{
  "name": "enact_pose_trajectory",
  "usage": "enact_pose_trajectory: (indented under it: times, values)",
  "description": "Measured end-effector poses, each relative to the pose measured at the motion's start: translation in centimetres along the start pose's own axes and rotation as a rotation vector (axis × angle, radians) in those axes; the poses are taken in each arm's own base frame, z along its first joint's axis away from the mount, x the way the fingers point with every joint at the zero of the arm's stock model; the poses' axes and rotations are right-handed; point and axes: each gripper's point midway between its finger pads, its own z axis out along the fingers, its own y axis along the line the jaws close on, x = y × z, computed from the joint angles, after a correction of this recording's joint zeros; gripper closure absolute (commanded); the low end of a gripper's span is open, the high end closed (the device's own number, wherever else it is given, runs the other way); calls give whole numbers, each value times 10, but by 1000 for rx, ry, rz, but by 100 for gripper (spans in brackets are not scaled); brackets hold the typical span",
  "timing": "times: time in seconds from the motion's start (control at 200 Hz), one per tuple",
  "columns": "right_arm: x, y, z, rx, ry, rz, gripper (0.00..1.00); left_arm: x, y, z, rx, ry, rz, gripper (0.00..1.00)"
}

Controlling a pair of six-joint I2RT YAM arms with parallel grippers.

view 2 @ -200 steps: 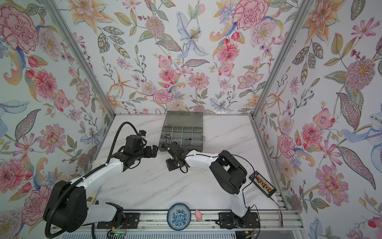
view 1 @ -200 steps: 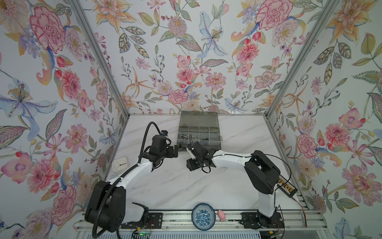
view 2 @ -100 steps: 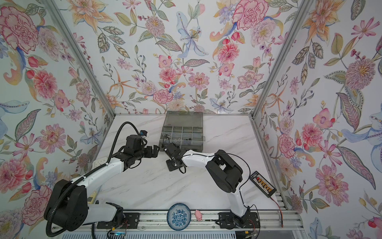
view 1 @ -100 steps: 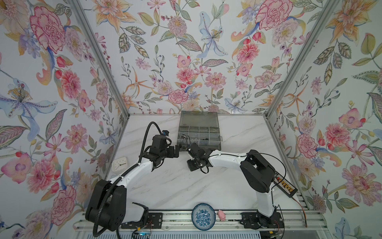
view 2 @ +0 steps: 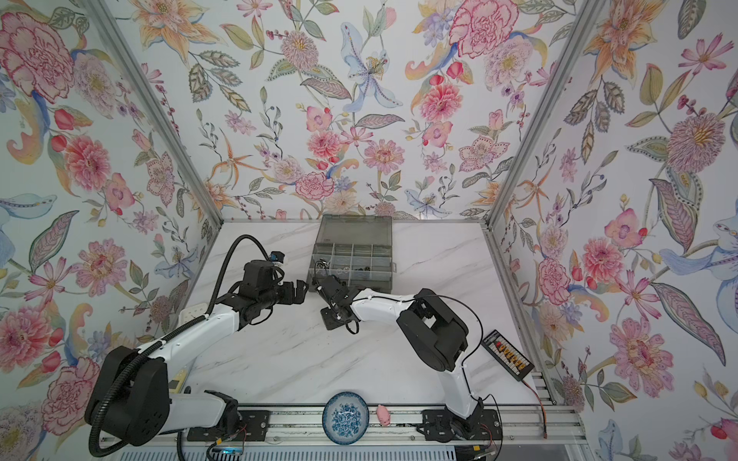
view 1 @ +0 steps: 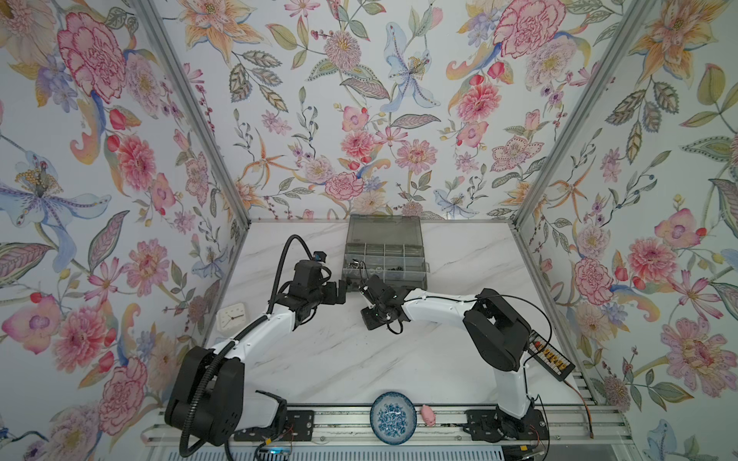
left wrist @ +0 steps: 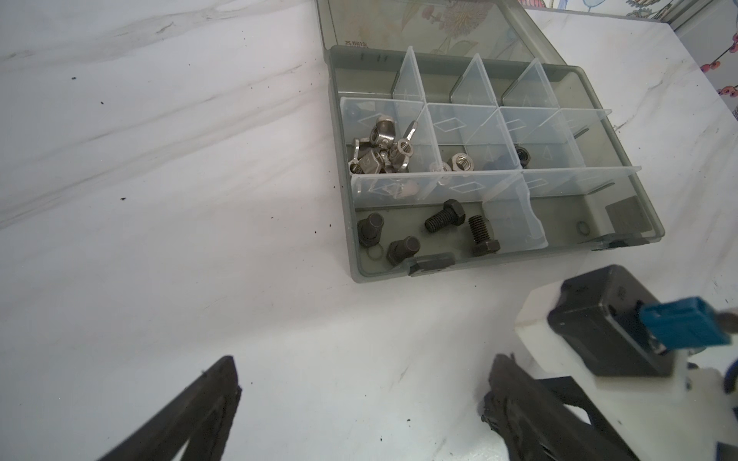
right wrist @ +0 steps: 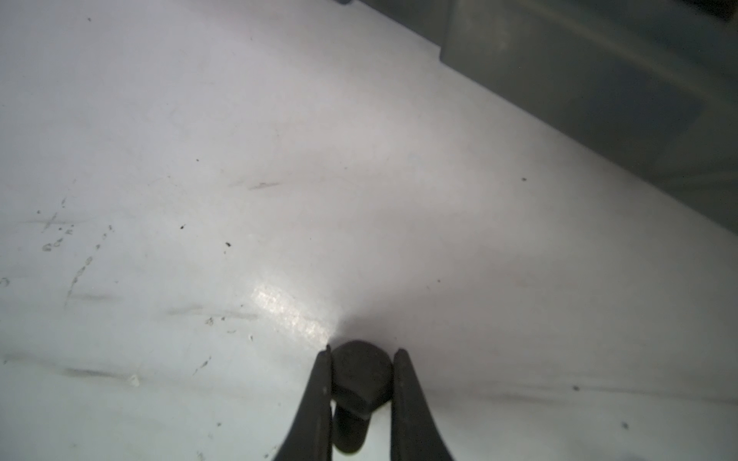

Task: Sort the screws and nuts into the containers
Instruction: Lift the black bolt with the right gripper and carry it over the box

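Marble tabletop (view 1: 359,359), floral walls (view 1: 359,119); right end effector (right wrist: 363,352) pinching black screw (right wrist: 359,373); left end effector (left wrist: 367,359) spread wide, empty.

Five black screws (left wrist: 444,215) (four boxed, one outside), several silver nuts (left wrist: 462,163), one organizer box (left wrist: 499,259), one bowl (view 1: 393,399).

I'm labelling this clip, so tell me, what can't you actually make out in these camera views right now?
- Black screw in the right gripper: right wrist view cannot show whether it touches the table; both top views, the gripper hides it.
- Organizer box: right wrist view, blurred and cut off by the edge.
- Its contents: both top views, too small.
- Left gripper: left wrist view, mostly cut off by the bottom edge.
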Motion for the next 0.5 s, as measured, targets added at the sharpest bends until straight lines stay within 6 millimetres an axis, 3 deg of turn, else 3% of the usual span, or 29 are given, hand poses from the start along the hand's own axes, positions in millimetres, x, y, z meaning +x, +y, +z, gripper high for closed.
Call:
enact_pose_trajectory:
  times: [0.305, 0.5]
  values:
    - [-6, 7, -8, -56, -29, -84, 100, 1, 0, 1, -1, 4, 0, 1]
    - [-34, 2, -31, -90, -114, -134, 100, 1, 0, 1, -1, 4, 0, 1]
